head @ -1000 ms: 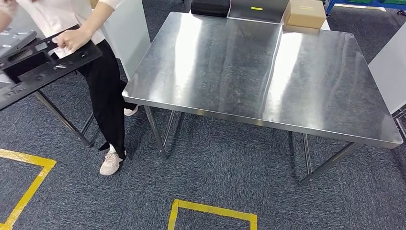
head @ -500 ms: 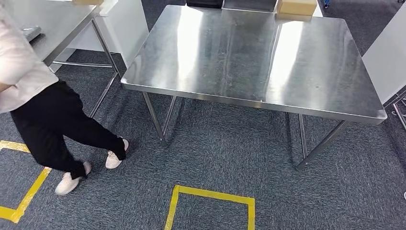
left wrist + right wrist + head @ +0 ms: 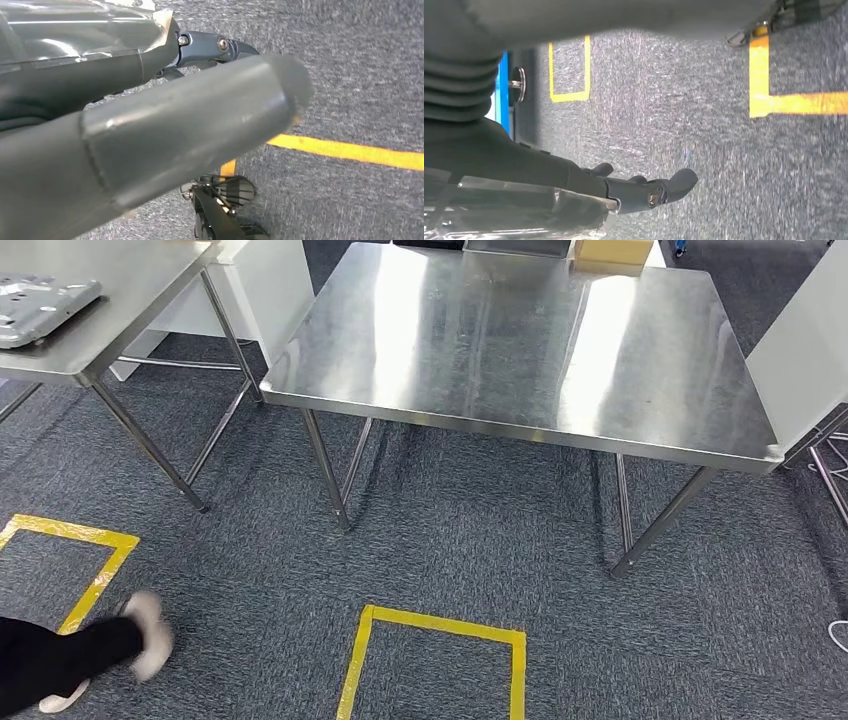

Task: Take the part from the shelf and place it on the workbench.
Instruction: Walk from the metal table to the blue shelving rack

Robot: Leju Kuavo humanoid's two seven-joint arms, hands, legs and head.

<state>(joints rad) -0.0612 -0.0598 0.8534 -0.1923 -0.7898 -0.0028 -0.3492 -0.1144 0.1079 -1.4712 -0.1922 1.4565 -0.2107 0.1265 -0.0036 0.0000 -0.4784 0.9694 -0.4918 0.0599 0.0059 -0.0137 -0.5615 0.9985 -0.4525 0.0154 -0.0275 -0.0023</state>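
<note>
The steel workbench [image 3: 520,340] stands ahead of me with a bare, shiny top. A flat light-grey plate with holes [image 3: 40,308] lies on a second steel table [image 3: 130,290] at the far left. My left hand [image 3: 150,125] hangs over the carpet with its thick thumb in front and dark fingers [image 3: 215,47] behind, holding nothing. My right hand [image 3: 574,185] also hangs low, its fingers [image 3: 664,187] stretched out over the carpet with nothing in them.
A cardboard box [image 3: 612,250] sits at the workbench's far edge. White panels [image 3: 800,350] flank the bench. A person's leg and white shoe [image 3: 148,635] are at the lower left. Yellow tape squares [image 3: 430,625] mark the grey carpet.
The left table and its plate have come into clearer sight. The person who held a black frame has walked off toward the lower left; the frame is gone from view.
</note>
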